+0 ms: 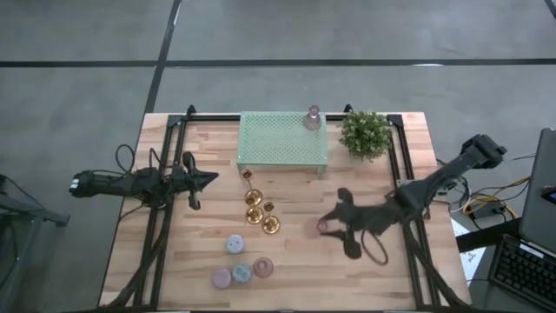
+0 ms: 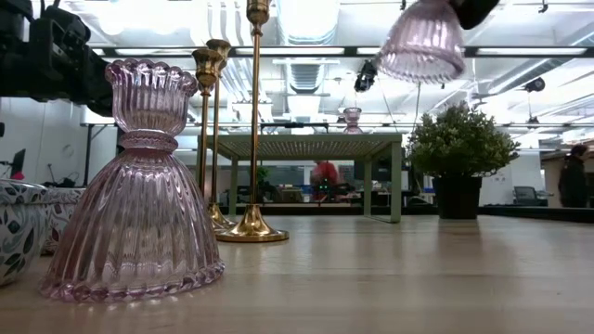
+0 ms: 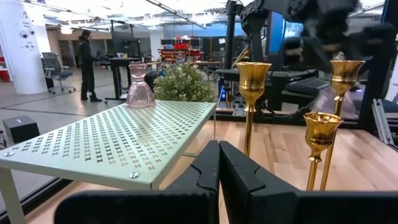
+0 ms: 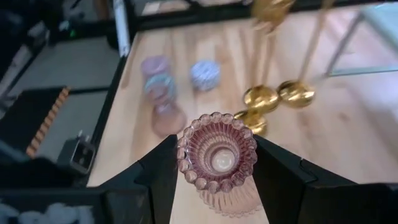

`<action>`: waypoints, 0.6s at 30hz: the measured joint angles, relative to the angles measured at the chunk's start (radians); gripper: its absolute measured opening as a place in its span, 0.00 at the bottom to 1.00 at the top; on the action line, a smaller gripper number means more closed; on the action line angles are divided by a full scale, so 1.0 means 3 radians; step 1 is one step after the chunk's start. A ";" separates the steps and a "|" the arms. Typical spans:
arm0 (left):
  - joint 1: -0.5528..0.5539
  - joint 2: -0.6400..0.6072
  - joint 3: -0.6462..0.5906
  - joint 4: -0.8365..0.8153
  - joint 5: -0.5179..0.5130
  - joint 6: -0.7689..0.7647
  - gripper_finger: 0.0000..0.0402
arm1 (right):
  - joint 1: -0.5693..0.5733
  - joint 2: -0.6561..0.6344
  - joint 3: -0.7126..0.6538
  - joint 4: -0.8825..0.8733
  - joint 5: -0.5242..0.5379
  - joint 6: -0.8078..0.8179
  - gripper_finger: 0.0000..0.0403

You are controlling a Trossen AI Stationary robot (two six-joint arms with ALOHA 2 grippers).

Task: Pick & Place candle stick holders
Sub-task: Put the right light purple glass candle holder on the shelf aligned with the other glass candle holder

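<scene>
While right gripper (image 4: 216,158) jaws clamp pink glass holder (image 4: 217,163), left gripper (image 3: 219,163) jaws together, mint stand (image 1: 283,141) w/ glass holder (image 1: 312,118)

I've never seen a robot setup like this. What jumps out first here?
The right gripper holds a pink ribbed glass candle holder between its fingers, lifted above the table's right half. A cluster of tall gold candle holders stands mid-table, in front of the mint-green perforated stand, which carries another pink glass holder.

1. Two dark, jointed arms, left arm (image 1: 130,183) and right arm (image 1: 434,187), both matte black.
2. Each ends in two blocky black fingers (image 4: 163,171).
3. Thin black cable loops (image 1: 126,156) trail along the left arm.
</scene>
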 joint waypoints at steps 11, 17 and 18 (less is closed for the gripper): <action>0.0000 0.0000 0.0000 0.0000 0.0000 -0.0001 0.02 | -0.0774 -0.0449 0.0072 -0.0405 0.0001 -0.0054 0.44; -0.0001 0.0000 0.0001 0.0000 0.0000 -0.0001 0.02 | -0.1190 -0.0493 0.0291 -0.0480 -0.0042 -0.0212 0.44; 0.0000 0.0000 0.0000 0.0000 0.0000 0.0000 0.02 | -0.1258 -0.0474 0.0344 -0.0530 -0.0042 -0.0228 0.44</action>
